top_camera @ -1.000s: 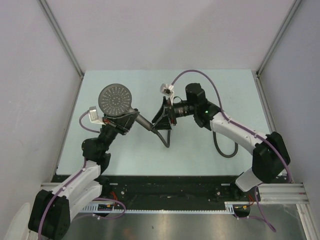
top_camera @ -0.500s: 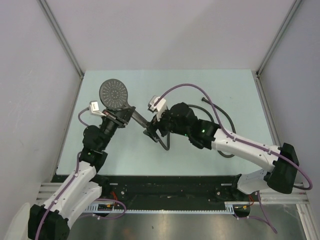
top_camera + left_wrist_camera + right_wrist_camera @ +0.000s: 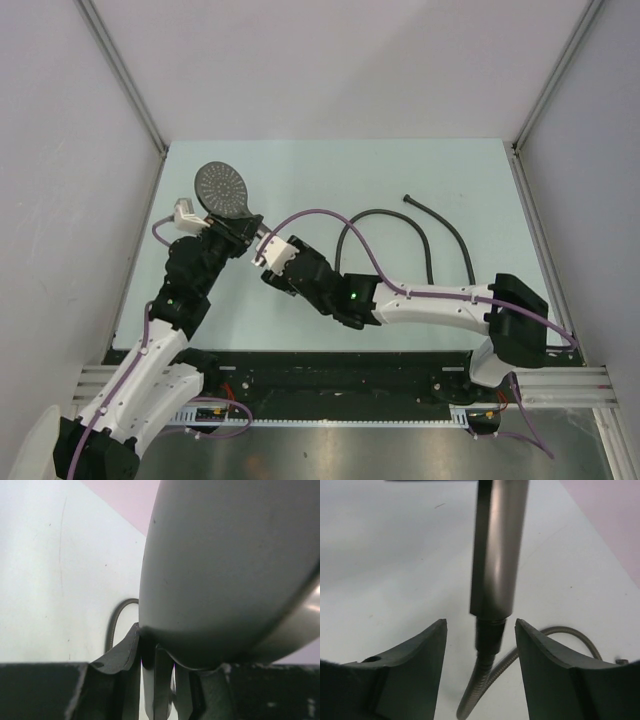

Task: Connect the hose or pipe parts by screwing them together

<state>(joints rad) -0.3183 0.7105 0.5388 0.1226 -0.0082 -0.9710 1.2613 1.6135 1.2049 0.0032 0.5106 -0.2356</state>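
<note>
The dark grey shower head [image 3: 222,187] is held up at the table's left, its dotted face upward. My left gripper [image 3: 238,228] is shut on its handle; in the left wrist view the head's back [image 3: 230,570] fills the frame above the left gripper [image 3: 169,656]. My right gripper [image 3: 261,252] stands open at the handle's lower end. In the right wrist view the handle [image 3: 497,545] meets the hose's dark end nut [image 3: 487,636] between the open right gripper [image 3: 480,623], with neither finger touching it. The grey hose [image 3: 384,212] loops over the table to the right.
The pale green table [image 3: 300,165] is boxed in by grey walls at the left, back and right. The hose's free end [image 3: 408,199] lies at the right middle. My right arm stretches low across the near half of the table. Purple cables arc over both wrists.
Both grippers and the shower head have shifted left. The right arm has stretched out low across the table. More of the hose now lies uncovered on the right.
</note>
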